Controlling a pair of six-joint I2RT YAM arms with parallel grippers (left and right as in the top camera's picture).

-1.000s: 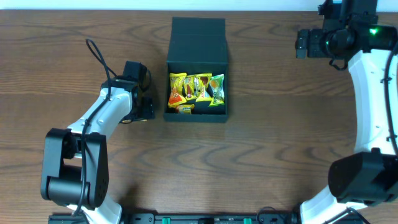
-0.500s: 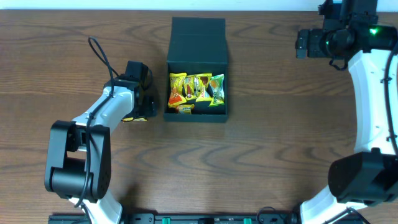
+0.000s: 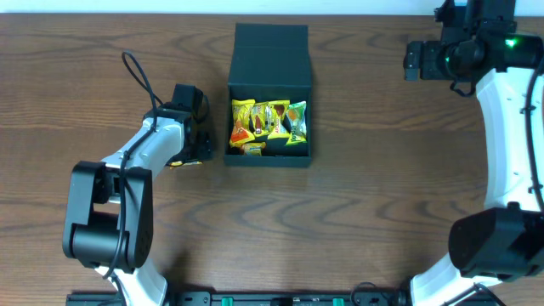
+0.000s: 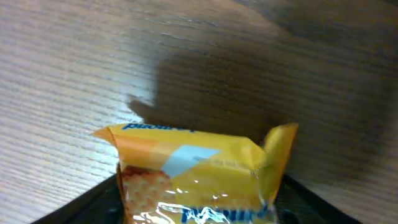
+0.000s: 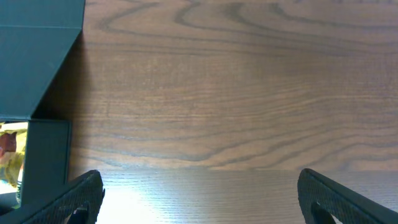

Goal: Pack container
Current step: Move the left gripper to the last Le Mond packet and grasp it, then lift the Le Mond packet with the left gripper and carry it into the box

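Container, a dark teal box with its lid flapped back, sits mid-table holding bright snack packets. The left gripper, just beside its left wall, straddles a yellow snack packet; whether it grips cannot be told. The right gripper gapes wide, holding nothing.

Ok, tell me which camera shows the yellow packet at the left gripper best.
Left wrist: the yellow packet shows at the bottom centre of the frame, print and wrapper folds visible. Overhead shows only a yellow sliver beside the left gripper. Right wrist misses it.

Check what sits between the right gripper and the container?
Nothing: only bare table separates the right gripper from the container, shown in the overhead view.
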